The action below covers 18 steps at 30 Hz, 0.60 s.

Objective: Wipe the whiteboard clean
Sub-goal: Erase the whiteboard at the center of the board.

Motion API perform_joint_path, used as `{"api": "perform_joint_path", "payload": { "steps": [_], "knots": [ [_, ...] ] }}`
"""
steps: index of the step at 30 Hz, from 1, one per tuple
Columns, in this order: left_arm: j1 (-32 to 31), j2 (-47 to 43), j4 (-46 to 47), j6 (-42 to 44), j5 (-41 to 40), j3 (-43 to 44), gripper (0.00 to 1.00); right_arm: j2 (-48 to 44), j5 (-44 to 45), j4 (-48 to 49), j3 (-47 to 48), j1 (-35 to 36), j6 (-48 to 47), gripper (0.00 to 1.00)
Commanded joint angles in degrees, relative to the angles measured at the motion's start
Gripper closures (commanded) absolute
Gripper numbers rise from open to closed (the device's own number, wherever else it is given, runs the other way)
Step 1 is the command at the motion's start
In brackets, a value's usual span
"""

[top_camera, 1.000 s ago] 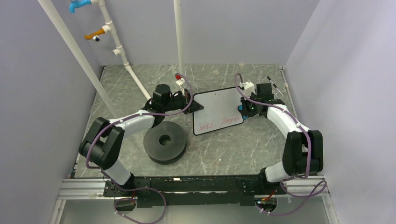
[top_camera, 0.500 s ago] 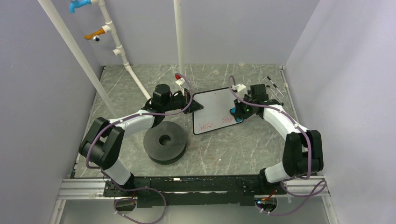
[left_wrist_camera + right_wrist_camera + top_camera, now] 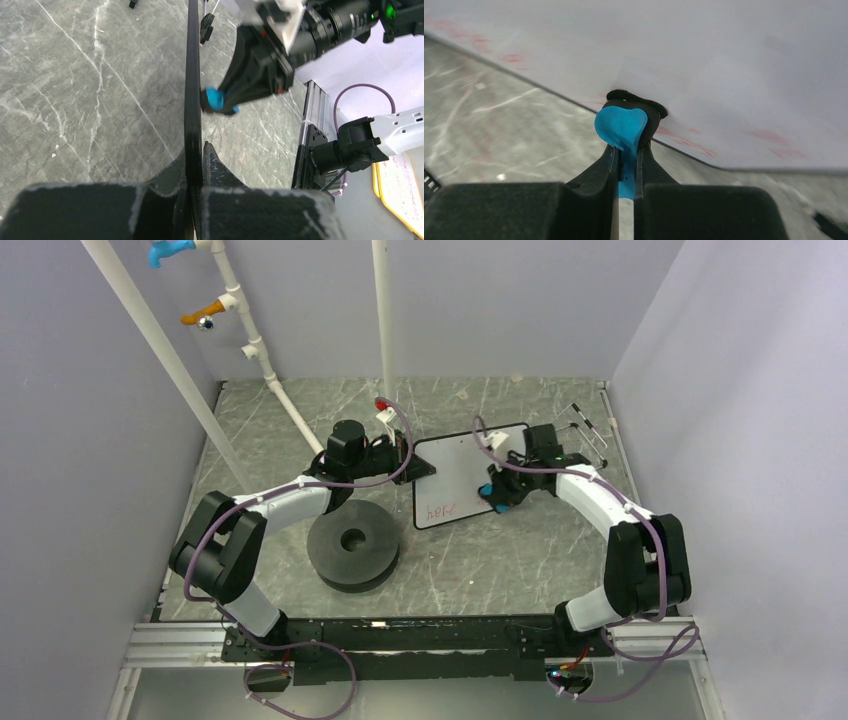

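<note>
The whiteboard (image 3: 453,468) lies near the middle of the table, raised at its left edge. My left gripper (image 3: 418,468) is shut on that edge. In the left wrist view the whiteboard (image 3: 192,95) shows edge-on as a thin black strip running into the left gripper (image 3: 196,156). My right gripper (image 3: 499,495) is shut on a blue-and-black eraser (image 3: 621,125) pressed against the whiteboard (image 3: 704,60) near its lower edge. Red writing (image 3: 440,510) is left on the lower left of the board. Faint red smears (image 3: 774,136) show beside the eraser (image 3: 216,99).
A black disc (image 3: 352,543) sits just left of the board, under my left forearm. White pipes (image 3: 262,362) and a white pole (image 3: 383,320) stand at the back. A thin wire stand with black ends lies at the back right by the wall. A metal rail (image 3: 420,638) runs along the near edge.
My right gripper has slid left along the lower part of the board with the eraser. The right-hand red word is now mostly hidden by my right gripper. The left arm and the board have not moved.
</note>
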Motion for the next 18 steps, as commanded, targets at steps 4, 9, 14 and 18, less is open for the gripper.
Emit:
{"api": "perform_joint_path", "payload": {
  "steps": [4,9,14,18],
  "knots": [
    [-1.72,-2.76,4.02,-1.01,8.16,2.63,1.00,-0.36,-2.76,0.37,0.74,6.16,-3.58,1.00],
    [-1.60,-2.96,3.24,-0.40,8.18,2.96,1.00,1.00,10.27,6.38,0.82,0.32,6.11,1.00],
    [-1.66,-2.59,3.37,-0.69,8.41,3.29,1.00,0.56,14.24,8.35,0.25,-3.31,8.66,1.00],
    [-1.59,-2.60,3.47,-0.83,8.48,3.40,1.00,1.79,9.70,6.69,1.19,-3.00,7.70,1.00]
  ]
}}
